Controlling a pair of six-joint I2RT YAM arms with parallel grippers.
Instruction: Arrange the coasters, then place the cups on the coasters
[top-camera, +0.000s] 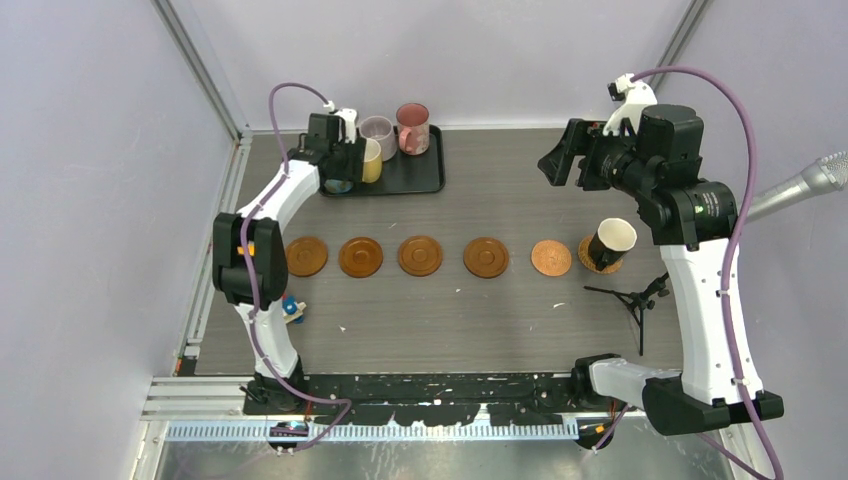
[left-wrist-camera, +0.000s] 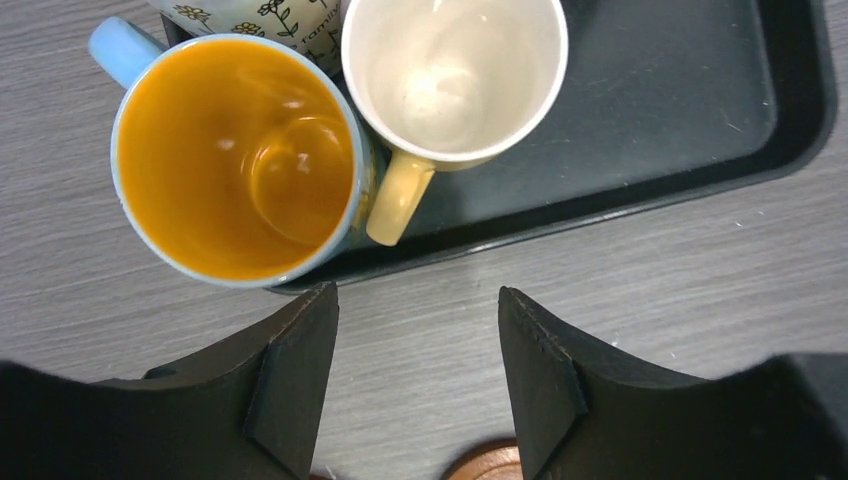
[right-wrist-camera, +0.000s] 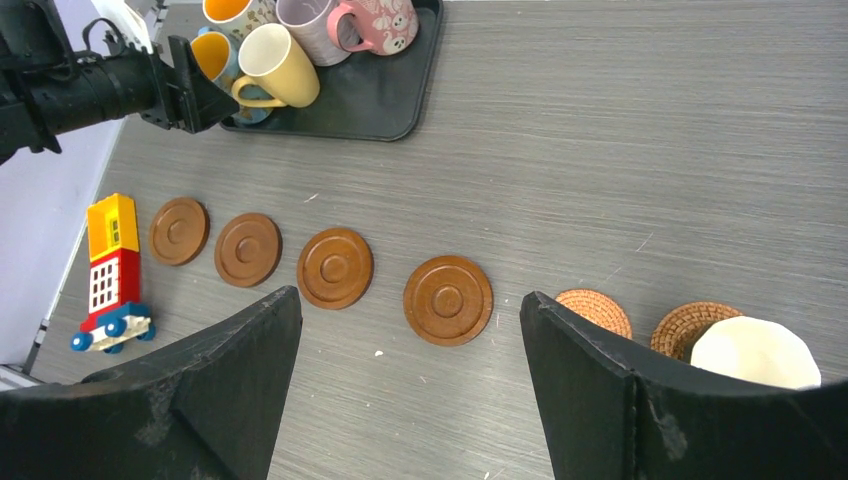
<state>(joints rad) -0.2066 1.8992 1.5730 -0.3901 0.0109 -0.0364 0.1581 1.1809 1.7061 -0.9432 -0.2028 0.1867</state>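
Several brown coasters lie in a row across the table, from the leftmost wooden disc (top-camera: 306, 256) to a woven one (top-camera: 551, 257). At the right end a black cup with white inside (top-camera: 612, 240) stands on another woven coaster (right-wrist-camera: 690, 322). The black tray (top-camera: 415, 178) holds a lilac cup (top-camera: 377, 135), a pink cup (top-camera: 412, 127), a cream-yellow cup (left-wrist-camera: 455, 75) and a blue cup with orange inside (left-wrist-camera: 235, 160). My left gripper (left-wrist-camera: 415, 300) hovers open at the tray's near edge, beside the blue cup and the yellow handle. My right gripper (right-wrist-camera: 410, 300) is wide open and empty, high over the table.
A toy block house (right-wrist-camera: 110, 265) lies left of the coaster row. A small black tripod (top-camera: 630, 300) stands near the right arm, and a microphone (top-camera: 810, 185) pokes in from the right. Pale lilac walls close off the back and sides.
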